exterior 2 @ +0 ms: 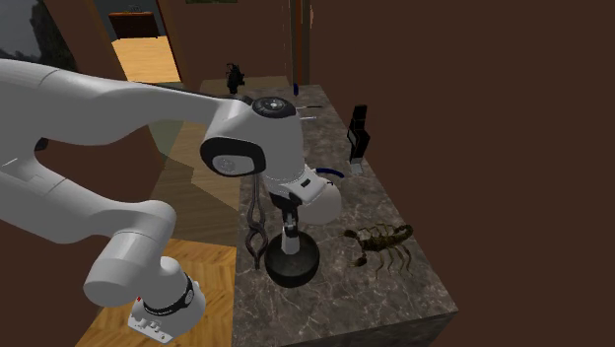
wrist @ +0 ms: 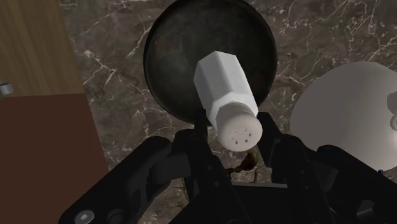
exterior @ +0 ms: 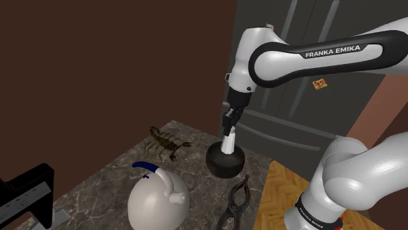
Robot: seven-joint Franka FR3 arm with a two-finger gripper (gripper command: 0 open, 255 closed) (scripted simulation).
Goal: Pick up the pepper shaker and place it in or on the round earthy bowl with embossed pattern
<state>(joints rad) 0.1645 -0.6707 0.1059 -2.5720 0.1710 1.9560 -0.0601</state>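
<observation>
The white faceted pepper shaker (exterior: 228,144) (exterior 2: 291,240) (wrist: 227,92) hangs upright, perforated cap toward the hand, with my gripper (exterior: 229,132) (exterior 2: 290,221) (wrist: 234,132) shut on its upper end. Directly beneath it sits the round dark bowl (exterior: 222,168) (exterior 2: 297,272) (wrist: 178,57) on the marble counter. The shaker's base reaches down to about the bowl's rim; I cannot tell whether it touches the inside. One black finger (wrist: 202,137) presses each side of the cap.
A white teapot (exterior: 157,199) (exterior 2: 322,193) (wrist: 343,121) stands close beside the bowl. Black tongs (exterior: 237,202) (exterior 2: 256,227) lie near the counter edge by the stand. A brown scorpion figure (exterior: 167,142) (exterior 2: 382,242) rests beyond the bowl. A black block (exterior: 26,196) (exterior 2: 359,133) stands farther along.
</observation>
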